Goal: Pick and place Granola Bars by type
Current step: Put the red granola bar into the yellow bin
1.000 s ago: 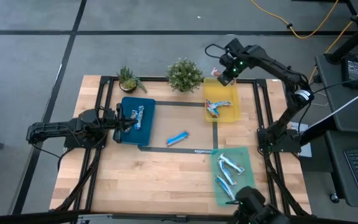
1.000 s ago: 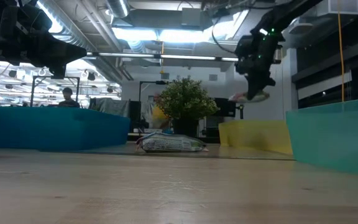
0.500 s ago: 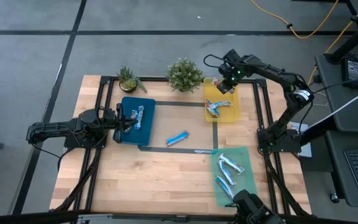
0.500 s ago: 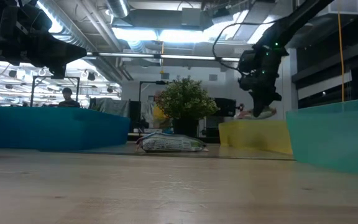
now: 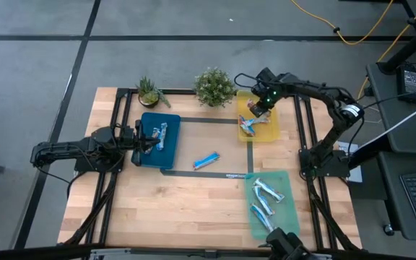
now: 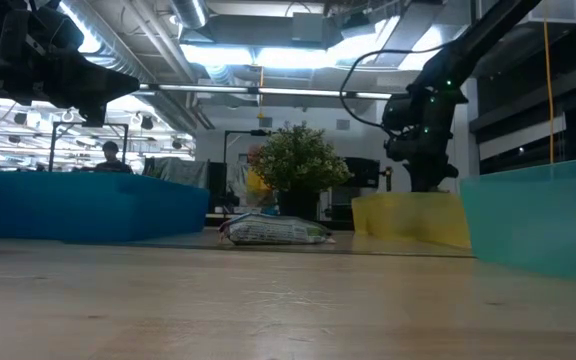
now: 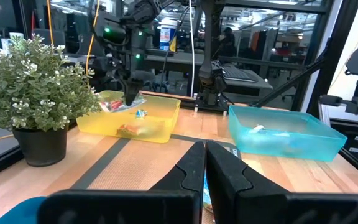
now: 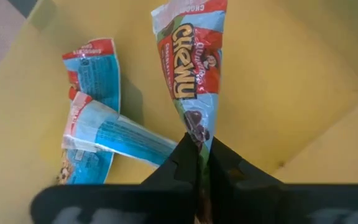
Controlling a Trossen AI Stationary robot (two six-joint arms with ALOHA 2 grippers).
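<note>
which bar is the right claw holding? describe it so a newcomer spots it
Find the yellow tray at the table's far right, beside the larger plant. The right claw, shut, dangles a Chewy bar over it. Two similar bars lie flat in the tray; this one hangs pinched by its end.

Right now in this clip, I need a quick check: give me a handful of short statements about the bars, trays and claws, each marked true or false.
1. The right claw is shut on a granola bar over the yellow tray. True.
2. The yellow tray has no bars lying in it. False: at least two bars already lie there.
3. One bar lies loose on the table, outside every tray. True.
4. The left claw is holding a bar. False: it is shut on nothing, hovering at the blue tray.
5. The green tray sits next to the two plants. False: it is at the opposite edge; the yellow tray is by the plants.
</note>
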